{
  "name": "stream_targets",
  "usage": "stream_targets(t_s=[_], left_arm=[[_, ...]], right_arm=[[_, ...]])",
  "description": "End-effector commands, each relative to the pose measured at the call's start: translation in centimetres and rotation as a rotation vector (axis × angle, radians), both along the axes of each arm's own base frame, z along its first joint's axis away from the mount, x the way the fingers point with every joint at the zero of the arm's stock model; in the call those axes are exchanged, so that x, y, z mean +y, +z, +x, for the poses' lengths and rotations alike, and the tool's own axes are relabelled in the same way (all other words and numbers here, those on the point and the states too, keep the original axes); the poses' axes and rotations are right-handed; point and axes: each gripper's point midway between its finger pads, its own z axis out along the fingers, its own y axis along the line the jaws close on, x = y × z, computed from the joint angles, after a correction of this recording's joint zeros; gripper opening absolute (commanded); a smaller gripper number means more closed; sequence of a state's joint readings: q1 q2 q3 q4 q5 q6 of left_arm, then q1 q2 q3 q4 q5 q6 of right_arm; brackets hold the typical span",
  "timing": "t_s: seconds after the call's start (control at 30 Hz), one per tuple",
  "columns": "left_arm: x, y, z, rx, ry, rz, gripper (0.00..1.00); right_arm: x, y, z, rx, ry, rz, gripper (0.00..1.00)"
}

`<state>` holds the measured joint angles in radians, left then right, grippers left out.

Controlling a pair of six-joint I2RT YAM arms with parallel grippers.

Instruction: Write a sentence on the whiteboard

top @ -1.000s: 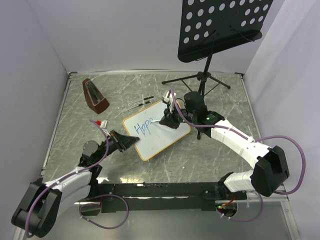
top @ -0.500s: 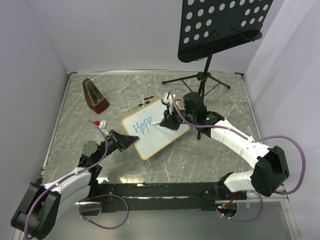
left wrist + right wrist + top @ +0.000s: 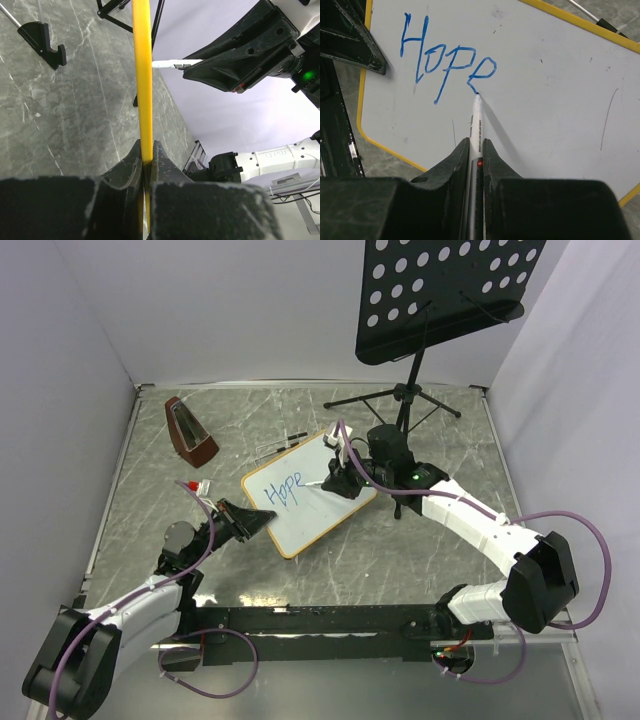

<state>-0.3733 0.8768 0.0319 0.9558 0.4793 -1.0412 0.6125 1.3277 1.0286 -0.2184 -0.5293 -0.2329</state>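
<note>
The whiteboard (image 3: 318, 512) is held up above mid-tabletop (image 3: 430, 560). The left pincer (image 3: 145, 152) is clamped on its near-left frame edge. The right pincer (image 3: 476, 145), closed around a marker (image 3: 477, 112), points its tip at the tail of blue "Hope" (image 3: 445, 62). Blank board lies rightward.
</note>
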Motion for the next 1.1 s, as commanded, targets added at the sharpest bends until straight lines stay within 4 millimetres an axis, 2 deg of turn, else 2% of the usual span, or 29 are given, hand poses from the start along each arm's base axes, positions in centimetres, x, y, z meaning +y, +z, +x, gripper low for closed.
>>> stream_targets(t_s=[0.0,0.2,0.33,0.47,0.57,1.07], left_arm=[[0.1,4.8,-0.9,-0.191,-0.019,-0.083,0.01],[0.1,4.4,-0.7,-0.18,-0.018,-0.078,0.01],[0.2,4.1,-0.6,-0.171,-0.011,-0.073,0.01],[0.3,4.1,-0.6,-0.171,-0.007,-0.073,0.01],[0.3,4.2,-0.6,-0.173,-0.008,-0.075,0.01],[0.2,4.6,-1.0,-0.187,-0.025,-0.085,0.01]], right_arm=[[-0.3,2.4,1.3,-0.065,-0.039,0.026,0.0],[-0.4,3.8,1.6,-0.087,-0.05,0.06,0.0],[-0.5,5.3,0.9,-0.102,-0.027,0.101,0.0],[-0.8,5.9,0.6,-0.111,-0.025,0.113,0.0],[-0.9,5.7,0.5,-0.109,-0.026,0.114,0.0],[-1.1,2.3,1.4,-0.056,-0.049,0.038,0.0]])
